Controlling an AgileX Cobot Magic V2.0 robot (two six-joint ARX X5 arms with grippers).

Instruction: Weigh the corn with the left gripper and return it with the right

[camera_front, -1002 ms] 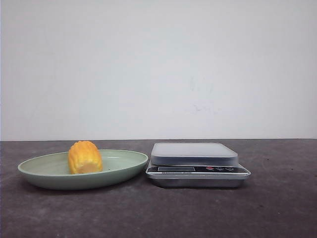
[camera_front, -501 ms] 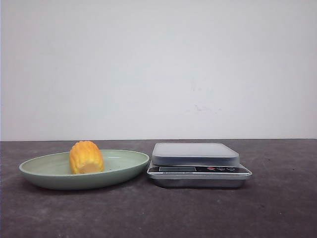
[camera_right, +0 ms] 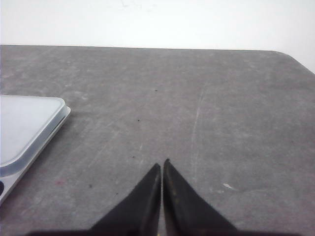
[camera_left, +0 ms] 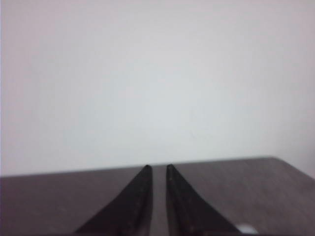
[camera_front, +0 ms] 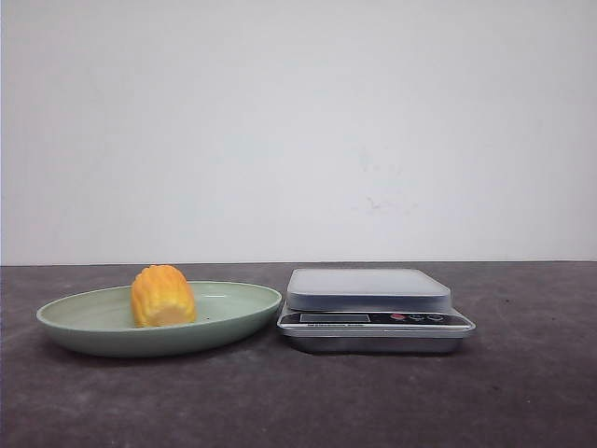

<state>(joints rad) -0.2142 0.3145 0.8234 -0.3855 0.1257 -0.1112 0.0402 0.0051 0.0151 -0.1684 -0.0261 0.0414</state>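
The corn, a stubby yellow-orange cob piece, lies in a pale green plate on the left of the dark table. A silver kitchen scale with a bare platform stands just right of the plate; its corner also shows in the right wrist view. Neither gripper shows in the front view. My left gripper is empty, its jaws nearly together with a thin gap, and sees table, wall and a blurred whitish thing at the bottom edge. My right gripper is shut and empty over the table, to the right of the scale.
A white wall stands behind the table. The table's far edge and rounded corner show in the right wrist view. Grey scuffed tabletop lies ahead of my right gripper.
The whole front view has shifted a few pixels to the right. The corn, plate and scale keep their places relative to each other.
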